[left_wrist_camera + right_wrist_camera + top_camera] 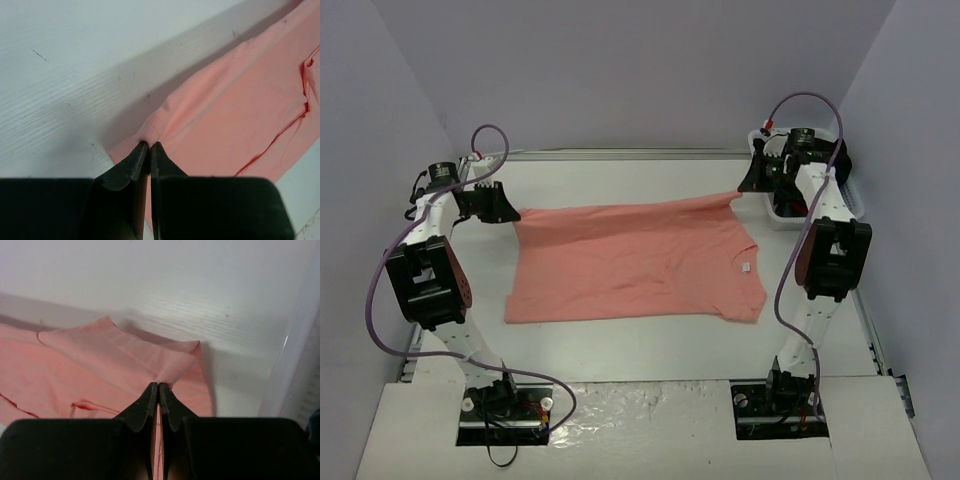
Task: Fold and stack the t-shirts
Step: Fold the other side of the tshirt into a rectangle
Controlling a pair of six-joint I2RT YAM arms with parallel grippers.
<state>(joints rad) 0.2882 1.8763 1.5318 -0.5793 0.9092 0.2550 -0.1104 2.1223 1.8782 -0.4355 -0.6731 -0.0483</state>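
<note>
A salmon-pink t-shirt (635, 262) lies spread on the white table, its far edge lifted and stretched between my two grippers. My left gripper (510, 212) is shut on the shirt's far left corner; in the left wrist view the cloth (235, 110) bunches at the closed fingertips (150, 146). My right gripper (745, 187) is shut on the far right corner; in the right wrist view the cloth (115, 365) pinches between the fingertips (158, 386). A small white label (744, 266) shows near the shirt's right side.
A white plastic basket (790, 215) stands at the far right, partly behind my right arm; its wall shows at the right edge of the right wrist view (295, 350). Grey walls close in the table on three sides.
</note>
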